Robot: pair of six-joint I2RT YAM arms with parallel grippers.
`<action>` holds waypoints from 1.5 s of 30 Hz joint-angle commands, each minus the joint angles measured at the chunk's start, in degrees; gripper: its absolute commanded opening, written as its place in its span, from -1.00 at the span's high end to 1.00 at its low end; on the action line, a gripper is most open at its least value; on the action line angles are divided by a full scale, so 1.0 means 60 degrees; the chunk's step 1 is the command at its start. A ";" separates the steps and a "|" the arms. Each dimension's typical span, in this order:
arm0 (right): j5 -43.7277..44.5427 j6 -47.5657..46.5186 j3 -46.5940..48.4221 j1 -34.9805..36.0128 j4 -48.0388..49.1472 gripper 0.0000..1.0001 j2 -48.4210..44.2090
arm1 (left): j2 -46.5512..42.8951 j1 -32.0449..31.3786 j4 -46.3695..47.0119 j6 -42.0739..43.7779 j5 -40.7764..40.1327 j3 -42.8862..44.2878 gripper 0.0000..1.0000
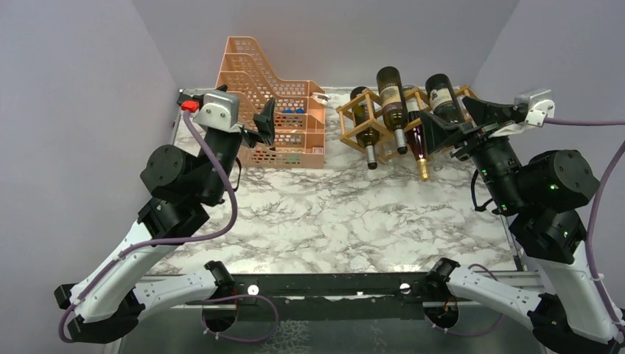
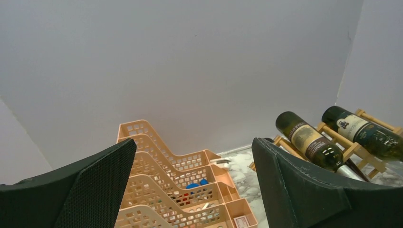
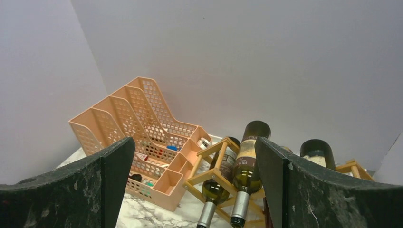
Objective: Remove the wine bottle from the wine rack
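Our right tool (image 1: 451, 125), two black fingers, stands wide open and empty just beside the right end of the light tan wooden lattice wine rack (image 3: 207, 175), upper right of the top view. Our left tool (image 1: 264, 124), equally spread, holds nothing near the orange perforated plastic tray organizer (image 1: 284, 144). The dark glass wine bottles (image 1: 393, 99) all lie in the rack; we judge that grasping and lifting remain.
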 commanded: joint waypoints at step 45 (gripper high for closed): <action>-0.1068 0.2527 0.0306 -0.3454 -0.2799 -0.99 0.5309 | 0.1984 0.3854 -0.4959 -0.4472 0.3885 -0.0795 -0.98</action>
